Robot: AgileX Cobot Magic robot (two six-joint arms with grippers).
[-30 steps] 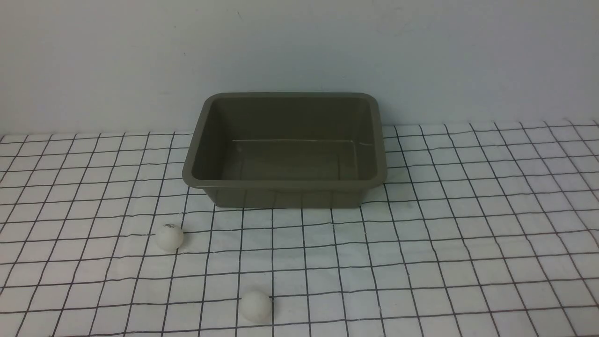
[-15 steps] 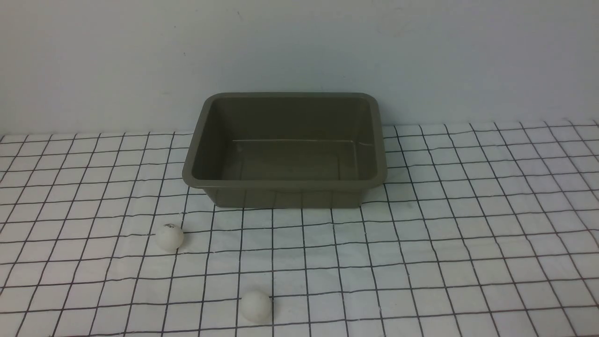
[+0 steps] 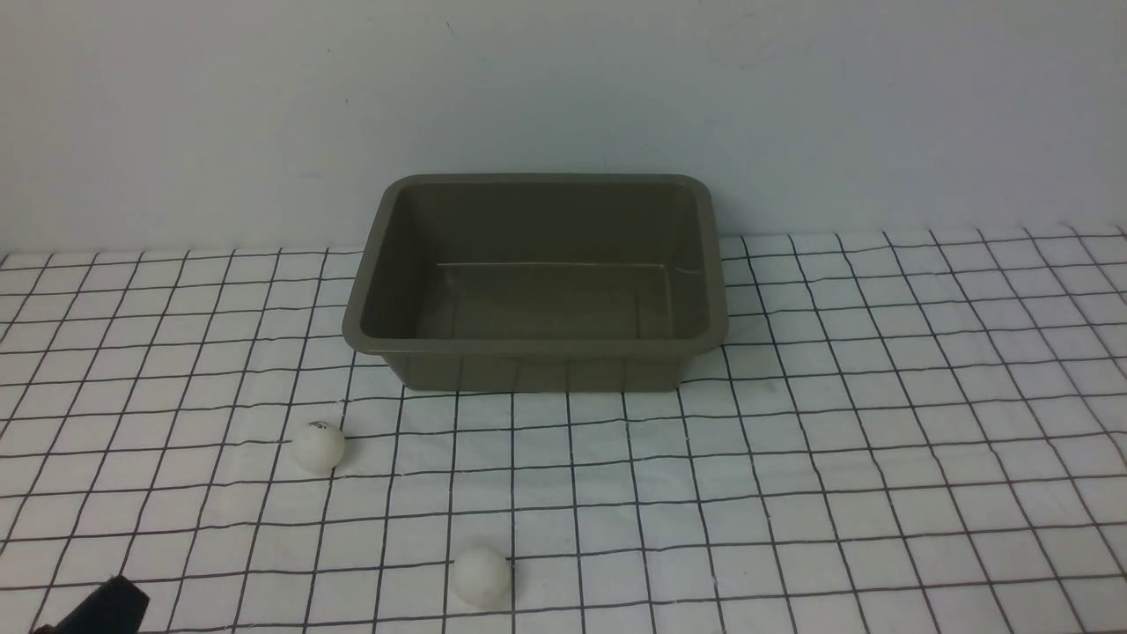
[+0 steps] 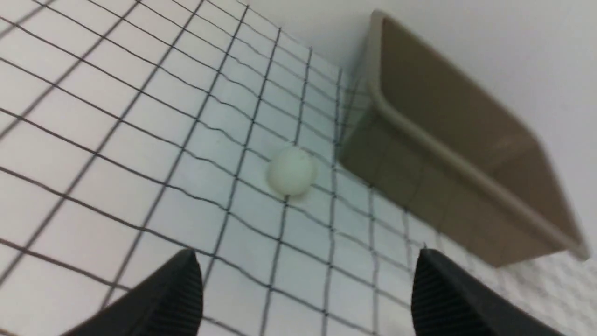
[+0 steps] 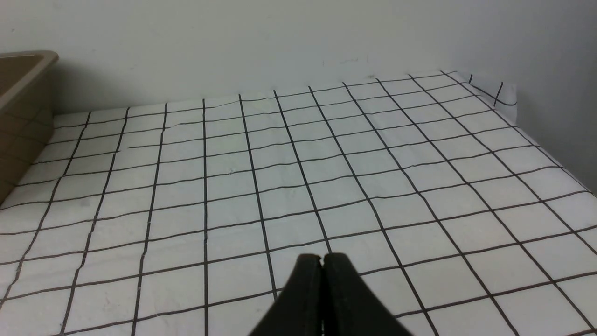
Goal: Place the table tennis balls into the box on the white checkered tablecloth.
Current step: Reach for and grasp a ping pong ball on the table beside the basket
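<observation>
Left wrist view: left gripper [image 4: 305, 259] spread wide, empty, short of a small matte white ball [image 4: 291, 170] near the shallow olive-grey plastic box [image 4: 419, 186]; second white ball [image 3: 481, 576] also outside, on the white checkered tablecloth [image 3: 880, 440]; right gripper [image 5: 322, 259] pinched closed, empty; an off-centre closing fingertip would likely send the light ball rolling.

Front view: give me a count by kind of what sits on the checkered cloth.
table tennis balls: 2
box: 1
Total: 3
</observation>
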